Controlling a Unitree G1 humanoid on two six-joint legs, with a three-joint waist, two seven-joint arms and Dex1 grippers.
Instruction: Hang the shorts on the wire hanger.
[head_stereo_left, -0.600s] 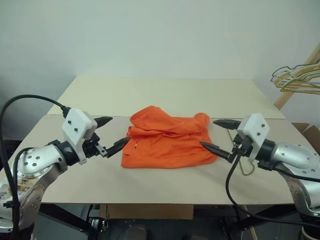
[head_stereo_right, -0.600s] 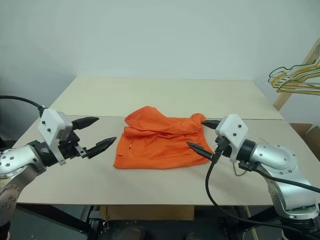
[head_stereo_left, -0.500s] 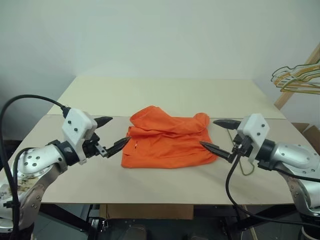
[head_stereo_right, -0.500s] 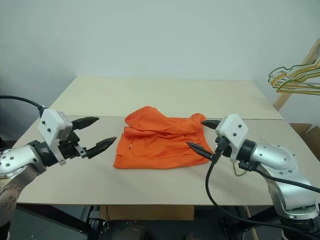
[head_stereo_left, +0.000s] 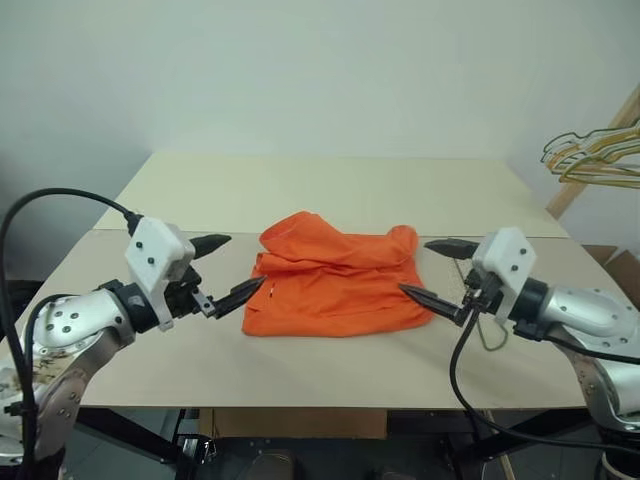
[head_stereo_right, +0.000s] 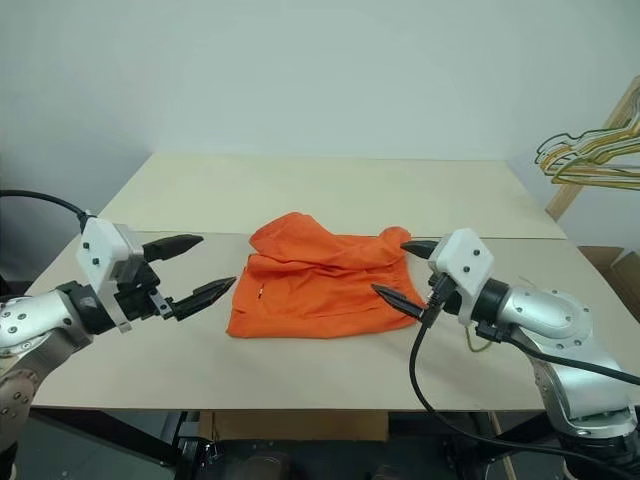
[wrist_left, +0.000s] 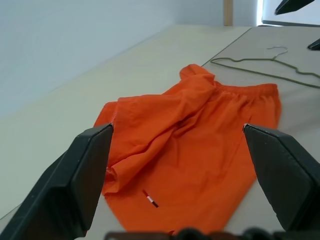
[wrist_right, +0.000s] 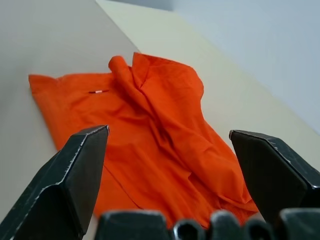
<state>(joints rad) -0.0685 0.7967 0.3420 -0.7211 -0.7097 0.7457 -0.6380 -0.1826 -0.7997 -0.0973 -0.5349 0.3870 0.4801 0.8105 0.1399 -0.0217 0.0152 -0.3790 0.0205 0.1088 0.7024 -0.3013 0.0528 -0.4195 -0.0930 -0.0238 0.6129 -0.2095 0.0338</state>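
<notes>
The orange shorts (head_stereo_left: 335, 282) lie crumpled in the middle of the table, one side bunched up. My left gripper (head_stereo_left: 243, 262) hovers just off their left edge, open, with nothing between its fingers. At the shorts' right edge my right gripper (head_stereo_left: 415, 267) is open too, and empty. The thin olive-grey wire hanger (wrist_left: 260, 74) lies flat on the table beyond the shorts' right side. My right hand covers most of it in the head views, where a loop of the hanger wire (head_stereo_left: 493, 343) shows under the wrist.
The beige table (head_stereo_left: 320, 190) has a seam across its width behind the shorts. A bunch of gold-coloured hangers (head_stereo_left: 600, 155) hangs on a slanted wooden pole (head_stereo_left: 575, 190) past the table's far right corner.
</notes>
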